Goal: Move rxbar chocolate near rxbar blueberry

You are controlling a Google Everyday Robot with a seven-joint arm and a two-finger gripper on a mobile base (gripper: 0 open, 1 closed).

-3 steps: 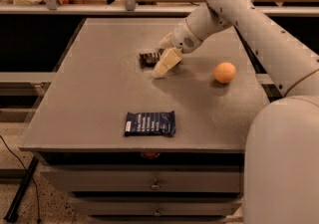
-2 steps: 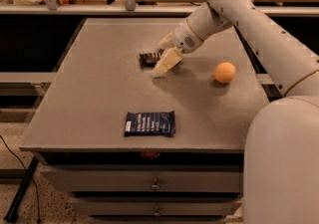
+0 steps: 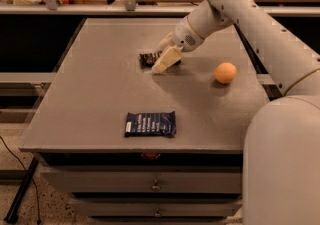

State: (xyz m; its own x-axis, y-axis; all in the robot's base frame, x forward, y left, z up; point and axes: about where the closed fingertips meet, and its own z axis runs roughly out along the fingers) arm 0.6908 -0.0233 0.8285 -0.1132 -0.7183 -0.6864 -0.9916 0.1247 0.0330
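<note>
Evidently the gripper (image 3: 165, 53) is low over the bench (image 3: 90, 94), jaws pinching the middle of the rxbar chocolate (image 3: 148, 59), probably so it can lift and carry it. That bar lies well behind the rxbar blueberry (image 3: 150, 123). An orange (image 3: 225, 73) sits behind and right of the rxbar blueberry.

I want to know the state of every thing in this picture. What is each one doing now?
Gripper: low over the table, at the chocolate bar.
Chocolate bar: on the table's far middle, partly hidden by the gripper.
Blueberry bar: lying flat near the front edge, well apart from the chocolate bar.
Orange: resting alone on the right side.
Drawers: shut.
</note>
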